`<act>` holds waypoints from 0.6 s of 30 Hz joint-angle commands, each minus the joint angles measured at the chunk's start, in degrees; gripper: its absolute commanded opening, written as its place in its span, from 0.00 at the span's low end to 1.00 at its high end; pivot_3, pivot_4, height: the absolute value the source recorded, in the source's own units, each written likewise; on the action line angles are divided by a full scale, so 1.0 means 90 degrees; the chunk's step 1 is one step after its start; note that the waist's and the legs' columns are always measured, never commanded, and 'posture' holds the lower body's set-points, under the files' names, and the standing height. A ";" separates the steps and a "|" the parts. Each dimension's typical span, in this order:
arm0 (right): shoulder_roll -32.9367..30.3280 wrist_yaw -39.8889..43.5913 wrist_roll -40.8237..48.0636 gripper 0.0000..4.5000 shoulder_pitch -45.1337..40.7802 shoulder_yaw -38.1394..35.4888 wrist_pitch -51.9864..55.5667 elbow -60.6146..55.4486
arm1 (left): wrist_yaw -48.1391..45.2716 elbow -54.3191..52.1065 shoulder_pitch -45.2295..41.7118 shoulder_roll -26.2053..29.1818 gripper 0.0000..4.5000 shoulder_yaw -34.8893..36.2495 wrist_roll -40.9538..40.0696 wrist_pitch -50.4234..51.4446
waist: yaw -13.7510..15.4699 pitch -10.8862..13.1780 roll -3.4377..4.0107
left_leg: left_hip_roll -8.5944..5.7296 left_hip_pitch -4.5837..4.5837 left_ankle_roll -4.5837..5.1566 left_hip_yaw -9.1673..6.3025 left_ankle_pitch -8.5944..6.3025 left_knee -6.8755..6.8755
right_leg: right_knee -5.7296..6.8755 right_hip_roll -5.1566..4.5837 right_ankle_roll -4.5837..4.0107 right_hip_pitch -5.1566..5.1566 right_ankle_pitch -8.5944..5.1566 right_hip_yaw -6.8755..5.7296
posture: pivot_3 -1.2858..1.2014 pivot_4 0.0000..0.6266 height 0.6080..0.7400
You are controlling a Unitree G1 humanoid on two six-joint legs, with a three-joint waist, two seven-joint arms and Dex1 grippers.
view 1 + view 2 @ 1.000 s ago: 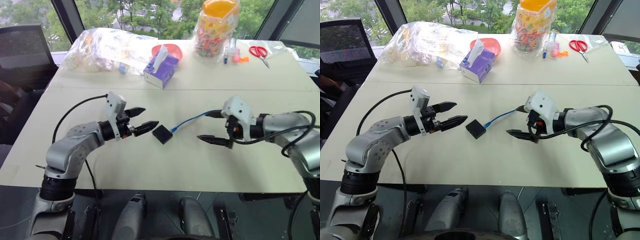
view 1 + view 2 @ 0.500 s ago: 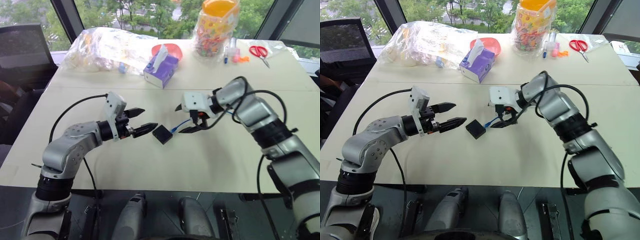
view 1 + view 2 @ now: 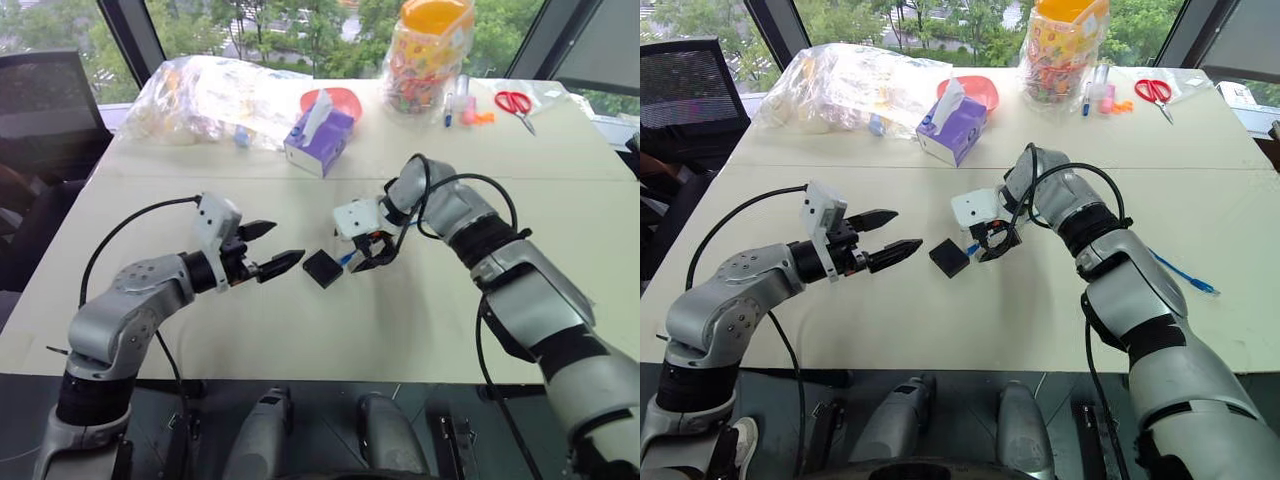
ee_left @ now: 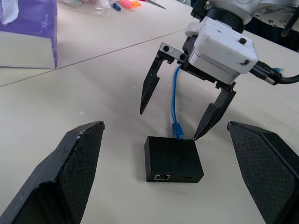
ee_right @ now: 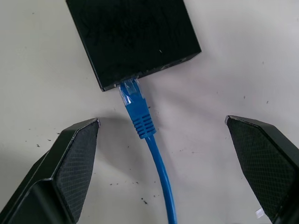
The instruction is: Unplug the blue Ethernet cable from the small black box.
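So the small black box (image 3: 323,268) is lying flat on the surface (image 3: 420,320) right between the two arms, with the blue Ethernet cable (image 5: 154,154) plugged into the side facing the robot's right. The plug is seated in the port, clear tab and all, and the cord runs straight away from the box towards the right arm.

The right claw (image 4: 180,114) is the one that matters here. It's tipped steeply down over the plug with its fingers spread wide, one either side of the cord and touching nothing. The cable's long axis runs right down the middle of the gap, so I'd guess closing on the plug boot just behind the box is the obvious next bit.

The left claw (image 3: 272,250) is also spread apart and empty, roughly level, pointing at the box's opposite side from just beside it. Probably there to pin the box, since otherwise it looks light enough to drag along with the cable.
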 commanded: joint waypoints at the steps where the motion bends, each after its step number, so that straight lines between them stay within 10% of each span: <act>1: 0.0164 0.0107 -0.0135 0.88 -0.0188 -0.0072 -0.0219 0.0147 | 0.0030 -0.0245 0.0032 0.0062 1.00 0.0170 -0.0036 -0.0106 | -0.0047 0.0000 0.0000 | 0.0000 0.0002 -0.0001 0.0000 0.0001 0.0000 | 0.0009 0.0000 0.0000 -0.0001 0.0000 0.0001 | 0.52 0.24 0.91; 9: 0.0378 0.0260 -0.0335 0.01 -0.0137 -0.0049 -0.0399 0.0217 | 0.0062 -0.0227 0.0077 0.0060 1.00 0.0172 0.0032 -0.0209 | -0.0147 0.0000 0.0000 | 0.0004 0.0033 -0.0011 -0.0003 0.0006 -0.0001 | 0.0062 0.0006 -0.0003 0.0000 -0.0002 0.0008 | 0.52 0.24 0.91; 18: -0.0071 -0.1974 -0.0670 0.01 0.0246 -0.0762 -0.1069 -0.0752 | 0.0144 -0.0071 0.0021 -0.0086 1.00 0.0175 -0.0066 -0.0166 | -0.0109 0.0000 0.0002 | 0.0005 0.0044 -0.0012 -0.0002 0.0006 -0.0005 | 0.0062 0.0008 -0.0005 0.0008 -0.0003 0.0012 | 0.52 0.24 0.91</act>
